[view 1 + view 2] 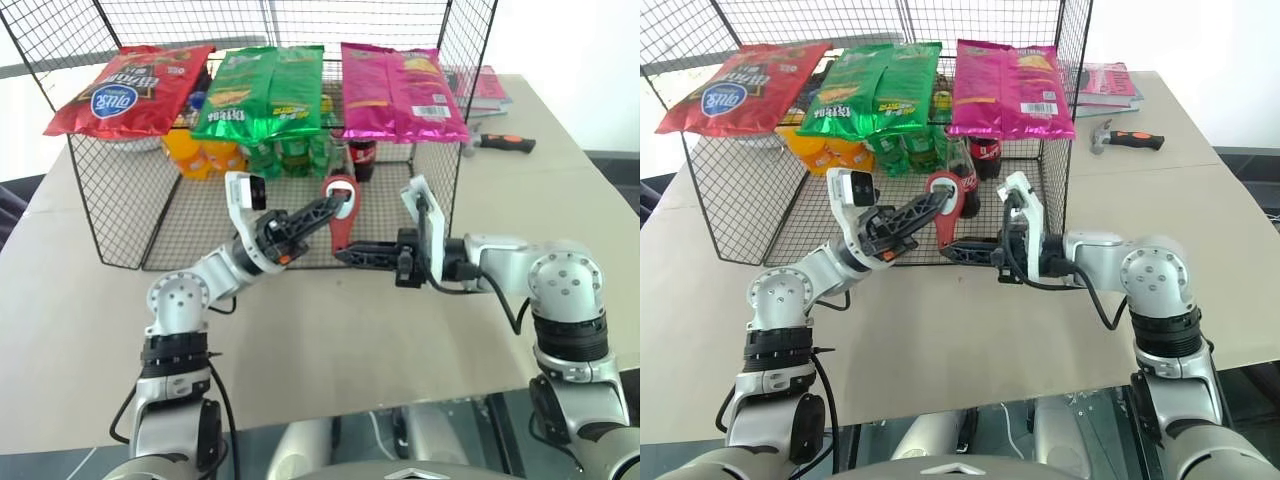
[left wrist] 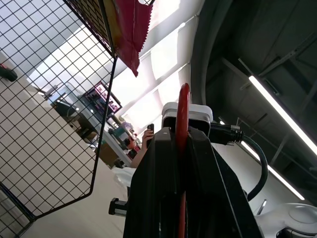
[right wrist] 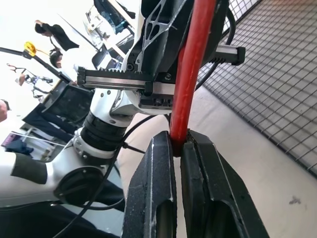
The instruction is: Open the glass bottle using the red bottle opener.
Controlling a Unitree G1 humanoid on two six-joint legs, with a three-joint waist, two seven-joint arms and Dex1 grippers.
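While both arms meet in front of a wire cage [image 1: 110, 215] on a tan table [image 1: 300, 350], contents run from the left as follows. Cage roof, left: red chip bag [image 1: 130, 90]; beneath it, orange drink bottles [image 1: 200, 155]. Roof, middle: green chip bag [image 1: 262, 92], with green soda bottles [image 1: 290, 155] under it. Left gripper [image 1: 335, 208]: reaching up and to the right from the left arm, fingers clamped on the opener [image 1: 340, 215] near its ring head; in the left wrist view the red strip [image 2: 183, 129] stands edge-on between the two black fingers [image 2: 153, 198]. Opener: held upright in the air just before the cage front, head up, handle down, gripped at both ends. Glass bottle [image 1: 962, 172]: inside the cage near its front, right behind the opener head, upright, body partly hidden by the head; whether opener and bottle touch cannot be told. Beside it to the right, a stouter dark cola bottle with red cap [image 1: 362, 158]. Right gripper [image 1: 345, 255]: pointing left, level, closed on the lower end of the opener's handle; the right wrist view shows the handle [image 3: 190, 74] pinched between its finger pads [image 3: 153, 198]. Roof, right: pink chip bag [image 1: 400, 90]. Outside the cage, far right: a stack of books [image 1: 485, 90] and a hammer [image 1: 505, 142] with black-and-orange handle, well apart from the grippers. Background of the wrist views: people at a distance.
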